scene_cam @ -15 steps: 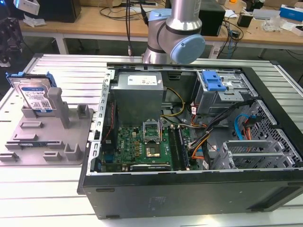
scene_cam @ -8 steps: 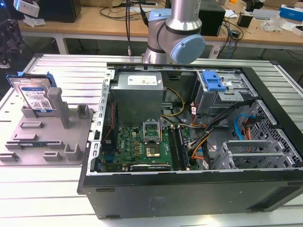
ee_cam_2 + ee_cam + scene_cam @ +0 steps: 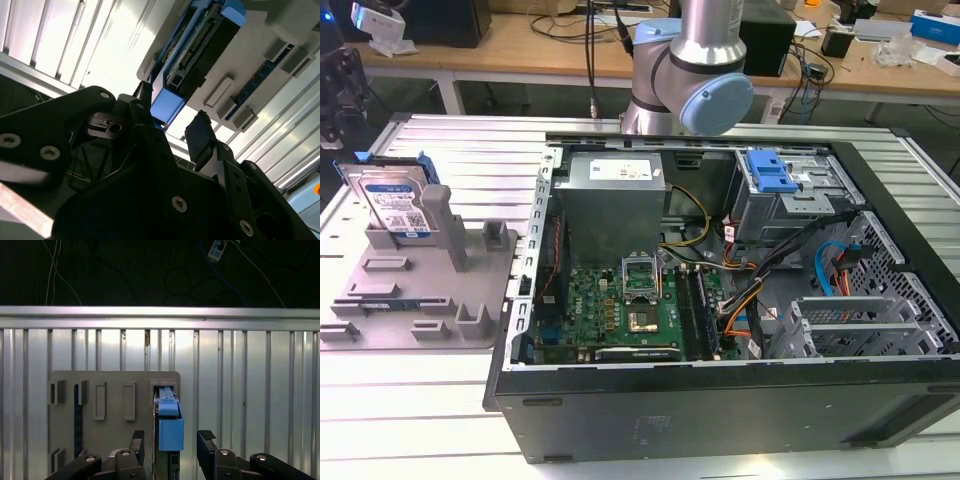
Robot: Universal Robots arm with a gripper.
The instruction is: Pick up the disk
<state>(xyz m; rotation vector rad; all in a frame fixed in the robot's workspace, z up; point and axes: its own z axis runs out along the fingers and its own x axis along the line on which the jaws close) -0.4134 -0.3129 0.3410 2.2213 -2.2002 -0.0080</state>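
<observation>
The disk [image 3: 395,200], a flat silver hard drive with blue plastic rails, stands on edge in the grey slotted plastic holder [image 3: 470,290], the black hand [image 3: 171,436] hovering open over its top edge (apparently not touching): approach stage, I judge, a grasp needing square closure.

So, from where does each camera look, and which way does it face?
Exterior view: off the arm, raised, looking down on the open computer case, with the arm behind it.
First wrist view: on the wrist, looking down on the grey holder; open jaws show.
Second wrist view: on the wrist, looking along the jaws.
Shared: all three show the disk standing in the holder.
</observation>
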